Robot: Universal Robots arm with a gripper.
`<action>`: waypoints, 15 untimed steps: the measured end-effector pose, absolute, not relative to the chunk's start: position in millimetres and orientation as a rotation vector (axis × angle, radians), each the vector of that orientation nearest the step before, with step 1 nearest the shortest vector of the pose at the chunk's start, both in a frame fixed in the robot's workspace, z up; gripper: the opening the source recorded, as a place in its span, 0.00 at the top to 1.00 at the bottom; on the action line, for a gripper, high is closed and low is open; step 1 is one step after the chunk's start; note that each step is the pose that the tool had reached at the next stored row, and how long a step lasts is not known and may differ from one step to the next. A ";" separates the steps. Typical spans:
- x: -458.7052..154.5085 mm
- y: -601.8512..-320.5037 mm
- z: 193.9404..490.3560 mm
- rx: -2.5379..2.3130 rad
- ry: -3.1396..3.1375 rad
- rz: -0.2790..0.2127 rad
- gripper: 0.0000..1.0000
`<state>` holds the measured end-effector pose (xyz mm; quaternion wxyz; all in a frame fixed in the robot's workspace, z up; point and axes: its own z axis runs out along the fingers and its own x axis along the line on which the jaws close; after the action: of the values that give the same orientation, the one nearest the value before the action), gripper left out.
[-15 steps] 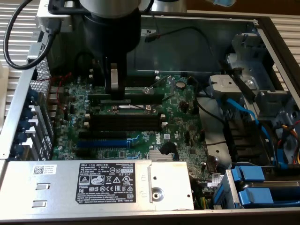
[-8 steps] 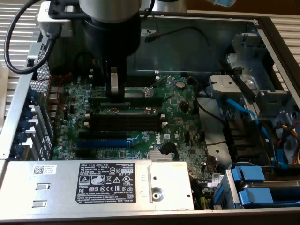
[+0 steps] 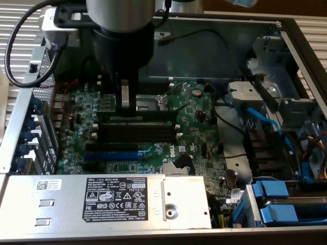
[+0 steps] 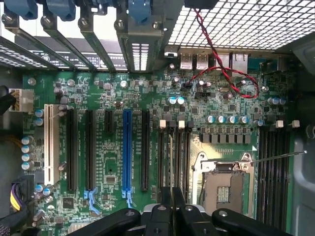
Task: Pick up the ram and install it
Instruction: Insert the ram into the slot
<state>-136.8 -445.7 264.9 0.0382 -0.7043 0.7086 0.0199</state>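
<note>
Green motherboard [image 3: 194, 122]; black memory slots [image 3: 138, 131] with white end clips; one blue slot [image 4: 127, 147]; twisted red-black wire [image 4: 221, 73]; blue cables [image 3: 265, 120].

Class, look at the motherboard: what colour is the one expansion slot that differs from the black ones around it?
Blue. The blue slot shows best in the wrist view, standing between black slots.

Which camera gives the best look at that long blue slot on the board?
The wrist view: the blue slot shows end to end, unobstructed. The exterior view shows it only at a slant.
</note>
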 end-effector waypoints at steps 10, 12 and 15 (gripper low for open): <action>-132.9 -445.9 256.3 -2.161 2.175 0.063 0.87; -133.1 -446.5 255.1 -2.162 2.175 0.063 0.87; -133.2 -447.3 253.9 -2.162 2.175 0.063 0.87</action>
<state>-133.2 -447.3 253.9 0.0372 -0.7043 0.7087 0.0207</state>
